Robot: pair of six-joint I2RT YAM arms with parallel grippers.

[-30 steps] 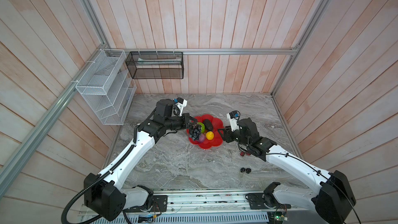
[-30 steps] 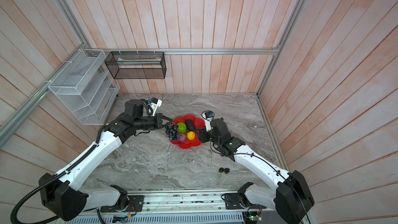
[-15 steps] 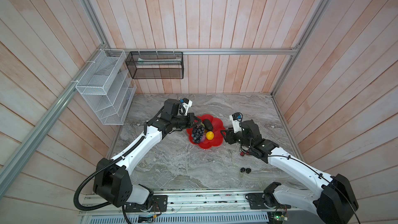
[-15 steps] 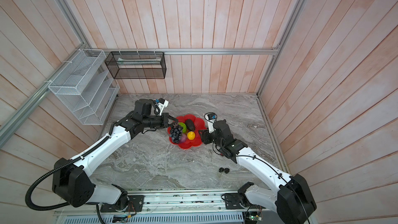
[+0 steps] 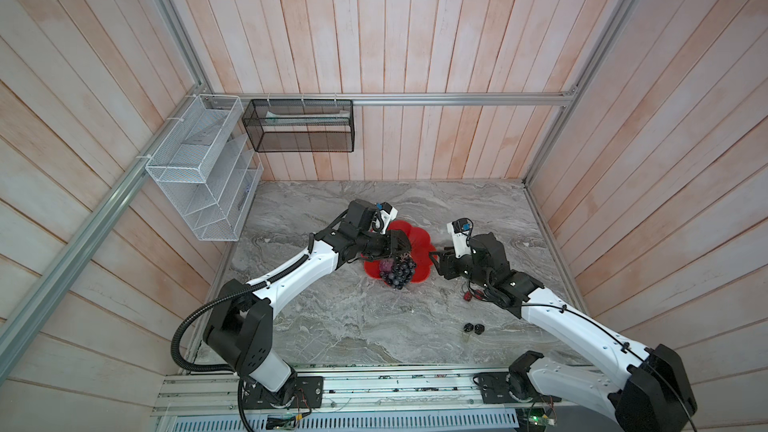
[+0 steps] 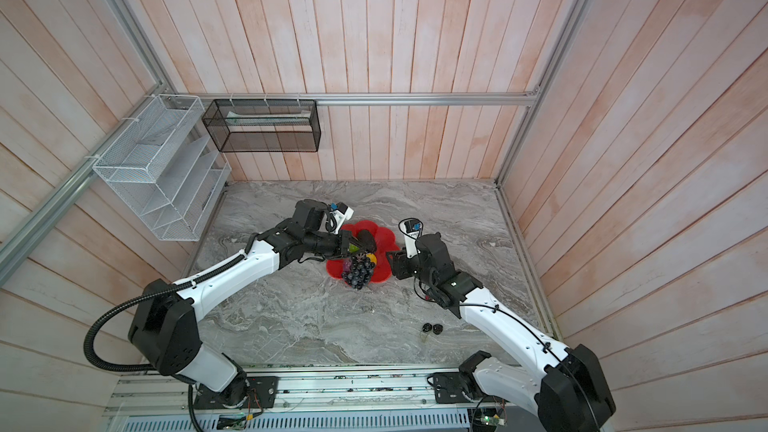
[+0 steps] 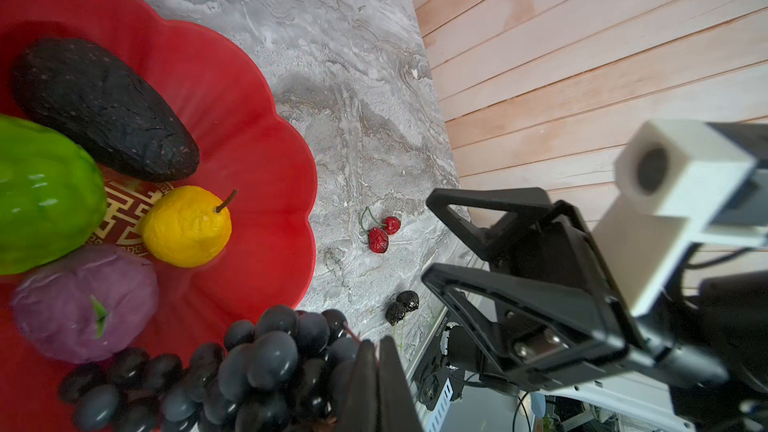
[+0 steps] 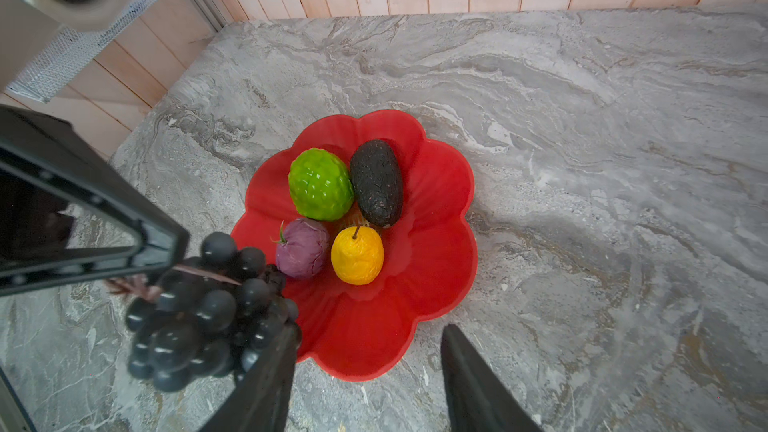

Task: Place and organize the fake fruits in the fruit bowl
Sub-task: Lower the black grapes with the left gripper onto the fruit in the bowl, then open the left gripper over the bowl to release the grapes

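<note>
Fruit bowl set on the desk, grape bunch gripped at its rim

On the left wall a white wire rack is mounted, and a black mesh basket is fixed beside it on the back wall. The left gripper is reached in over the left side of the bowl and is clenched on the stem of the grape bunch. The bunch is hung at the bowl's near-left rim, part of it above the red dish and part above the grey marbled desk; whether the grapes are touching the rim cannot be told. Four fruits are laid close together around the gold emblem at the bowl's centre: a bumpy green ball and a purple fruit on the left, a black avocado and a yellow fruit to their right. The green ball is set against the avocado. The right gripper is held just beside the bowl's right rim, its jaws parted and nothing caught between them. Further right, outside the bowl, a red cherry pair is seen on the desk close by the right arm, and a black cherry pair is seen nearer the front edge, well apart from the bowl
</note>
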